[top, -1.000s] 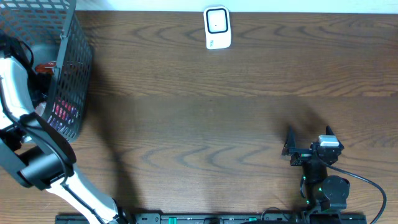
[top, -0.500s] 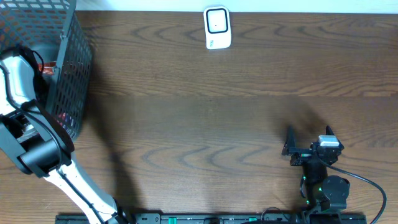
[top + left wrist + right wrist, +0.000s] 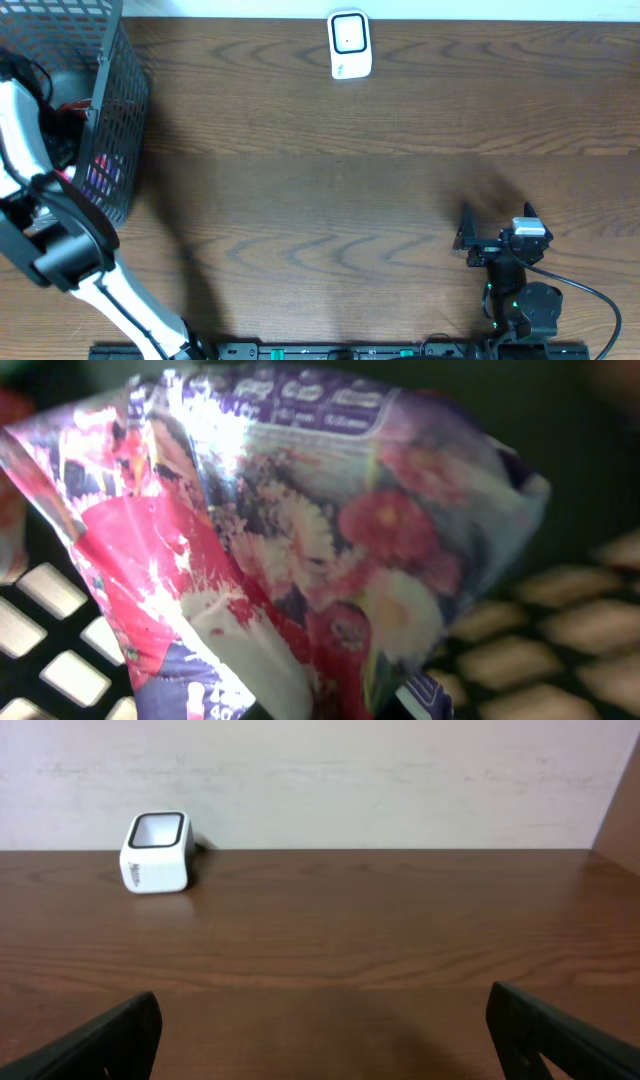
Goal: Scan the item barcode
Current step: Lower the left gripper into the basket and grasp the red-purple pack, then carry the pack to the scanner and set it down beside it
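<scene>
The item is a shiny foil packet (image 3: 300, 540) printed with red and white flowers on purple, and it fills the left wrist view. My left gripper (image 3: 320, 712) is shut on its lower edge, with only dark finger tips showing at the bottom of the frame. Mesh basket floor shows behind the packet. From overhead, my left arm (image 3: 22, 120) reaches down into the black mesh basket (image 3: 120, 90) and hides the hand. The white barcode scanner (image 3: 349, 45) stands at the far edge of the table (image 3: 156, 852). My right gripper (image 3: 497, 222) rests open and empty near the front right (image 3: 320, 1040).
The tall mesh basket fills the far left corner. A red thing (image 3: 72, 106) lies inside it, and pink and purple wrapping (image 3: 100, 178) shows through its wall. Brown wooden tabletop (image 3: 330, 200) stretches between basket, scanner and right arm.
My left gripper has gone from open to shut inside the basket, and the left arm has shifted a little there. The right arm has not moved.
</scene>
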Robot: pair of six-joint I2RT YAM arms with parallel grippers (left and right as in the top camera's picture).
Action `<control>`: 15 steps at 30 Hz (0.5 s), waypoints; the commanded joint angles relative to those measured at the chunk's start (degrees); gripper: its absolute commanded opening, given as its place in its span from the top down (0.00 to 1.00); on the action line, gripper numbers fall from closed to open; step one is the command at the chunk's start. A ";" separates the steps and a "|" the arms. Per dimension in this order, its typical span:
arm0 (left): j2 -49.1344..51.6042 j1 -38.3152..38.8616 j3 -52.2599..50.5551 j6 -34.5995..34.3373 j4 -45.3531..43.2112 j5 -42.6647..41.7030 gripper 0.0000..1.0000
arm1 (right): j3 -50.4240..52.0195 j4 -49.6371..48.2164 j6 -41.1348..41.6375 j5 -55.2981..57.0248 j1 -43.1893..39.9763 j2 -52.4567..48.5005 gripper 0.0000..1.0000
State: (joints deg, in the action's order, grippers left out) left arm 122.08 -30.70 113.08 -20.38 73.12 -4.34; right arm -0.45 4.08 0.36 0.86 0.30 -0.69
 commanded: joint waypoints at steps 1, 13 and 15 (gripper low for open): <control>-11.02 0.13 2.51 -1.42 -4.02 -5.44 0.93 | 0.13 0.20 -0.20 -0.33 0.55 0.31 0.01; -33.90 0.31 2.51 -7.15 -21.42 -5.81 0.93 | 0.13 0.20 -0.20 -0.33 0.55 0.31 0.01; -36.50 0.39 2.51 -8.46 -23.06 -8.68 0.93 | 0.13 0.20 -0.20 -0.33 0.55 0.31 0.01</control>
State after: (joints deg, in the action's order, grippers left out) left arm 88.16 -30.55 114.85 -24.80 51.68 -9.56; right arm -0.45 4.08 0.38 0.86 0.30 -0.69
